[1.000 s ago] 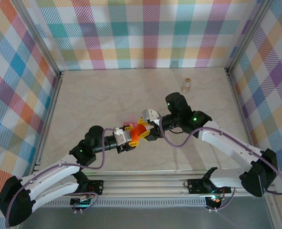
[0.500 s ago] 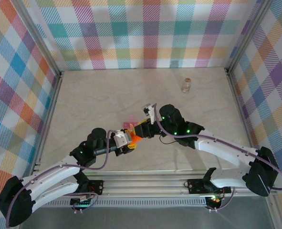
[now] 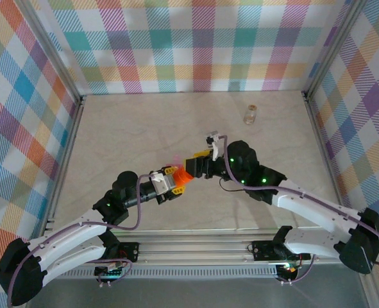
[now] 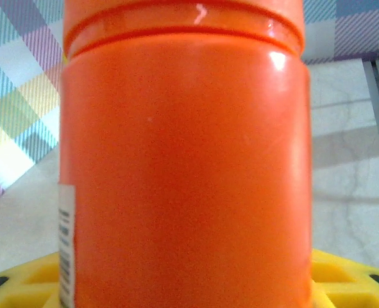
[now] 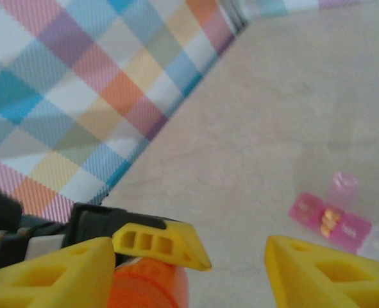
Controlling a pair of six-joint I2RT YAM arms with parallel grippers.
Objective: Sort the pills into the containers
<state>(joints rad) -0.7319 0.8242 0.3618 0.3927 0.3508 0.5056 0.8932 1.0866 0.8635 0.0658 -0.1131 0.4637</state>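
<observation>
My left gripper (image 3: 176,179) is shut on an orange pill bottle (image 3: 183,178), held above the table's middle. In the left wrist view the bottle (image 4: 183,173) stands close up, with a yellow fingertip (image 4: 343,282) low beside it. My right gripper (image 3: 197,165) stands open just right of the bottle's top; its fingers (image 5: 48,279) are wide apart around the bottle's edge (image 5: 147,289). The pink pill box (image 5: 330,221) lies on the table beyond, a clear lid (image 5: 344,186) raised and orange pills (image 5: 330,219) in one compartment. From above, the pill box (image 3: 175,160) is mostly hidden behind the grippers.
A small clear vial (image 3: 251,114) stands at the back right of the beige table (image 3: 144,128). Plaid walls (image 3: 195,45) close in the back and both sides. A metal rail (image 3: 195,247) runs along the near edge by the arm bases.
My right gripper has gone from partly open at the bottle's top to wider open, and its wrist has swung right and back. The left gripper still holds the bottle, shifted slightly.
</observation>
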